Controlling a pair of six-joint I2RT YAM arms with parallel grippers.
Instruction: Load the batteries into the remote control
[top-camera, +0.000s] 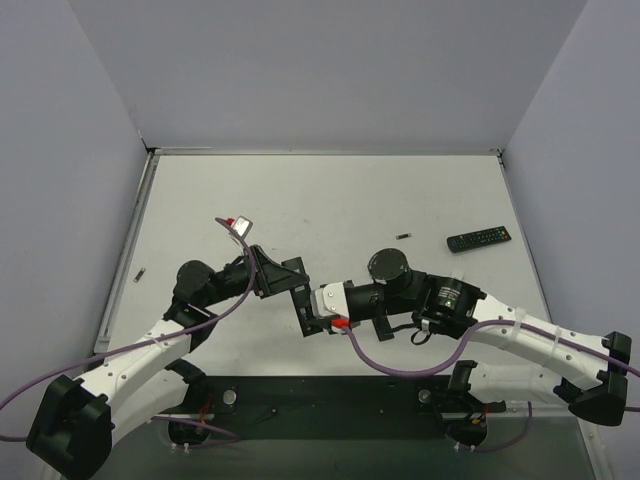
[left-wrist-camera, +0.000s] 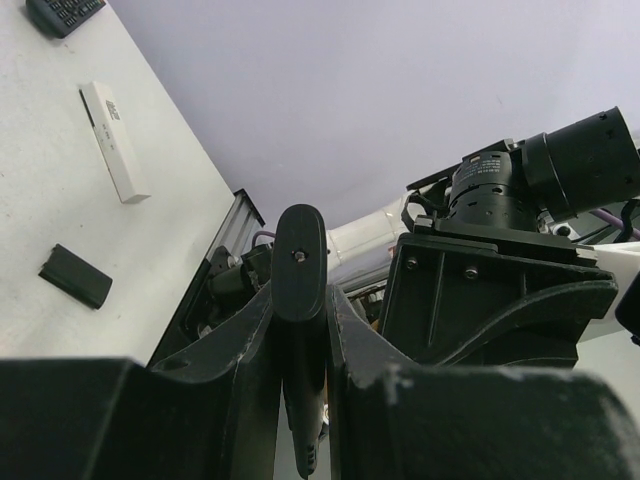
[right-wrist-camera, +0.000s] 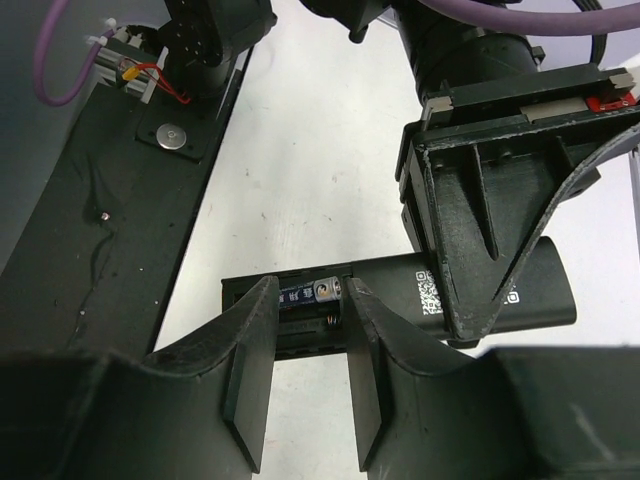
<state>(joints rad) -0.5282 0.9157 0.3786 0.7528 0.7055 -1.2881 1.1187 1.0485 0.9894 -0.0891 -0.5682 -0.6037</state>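
Right wrist view alone shows a battery (right-wrist-camera: 308, 292) in the remote control (right-wrist-camera: 545, 290)

Left fingers (left-wrist-camera: 240, 350) pinch the remote control over the tabletop (top-camera: 330, 190). Right fingers (right-wrist-camera: 250, 370) flank that battery; whether they grip it, I cannot tell. Top view adds a loose battery (top-camera: 404, 235) at 2 o'clock.

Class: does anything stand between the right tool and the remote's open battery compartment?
Nothing visible does. The right tool flanks the open compartment of the remote, where a battery lies.
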